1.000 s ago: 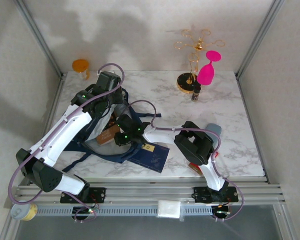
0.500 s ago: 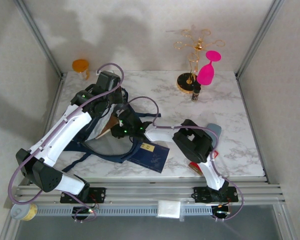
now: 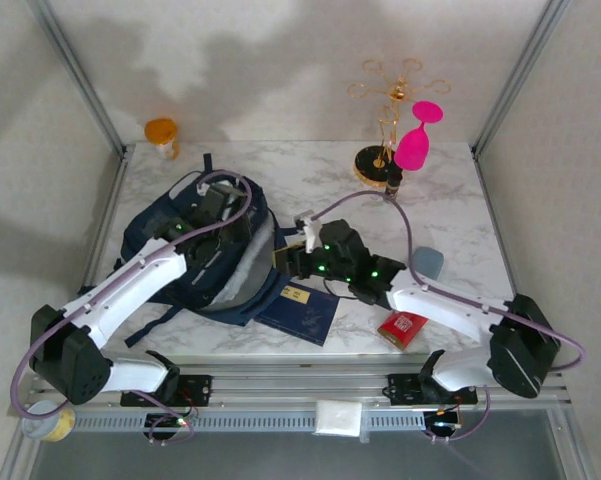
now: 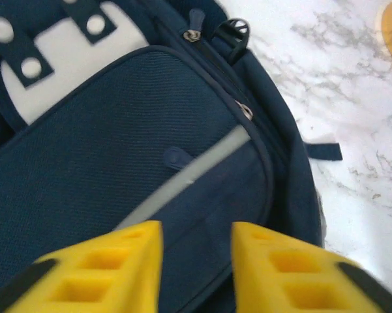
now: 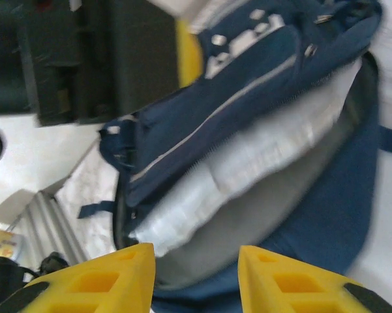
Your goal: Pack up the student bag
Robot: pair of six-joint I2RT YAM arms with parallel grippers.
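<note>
My left gripper (image 4: pixel 196 261) hangs empty, jaws parted, over the student bag (image 3: pixel 205 250) lying left on the desk (image 3: pixel 460 210); right gripper (image 5: pixel 196 274), same, faces its open mouth. A navy booklet (image 3: pixel 300 310) and red packet (image 3: pixel 403 327) sit outside, so packing's probably unfinished.

The marble table (image 3: pixel 310 175) carries the student bag (image 3: pixel 148 235) at left, a navy booklet (image 3: pixel 302 312), a red box (image 3: pixel 403 328), a grey-blue pad (image 3: pixel 428 263) and a gold stand (image 3: pixel 373 160)

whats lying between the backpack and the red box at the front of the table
A dark blue booklet with a gold label lies flat there, close against the student bag and apart from the red box, as the top view shows.
</note>
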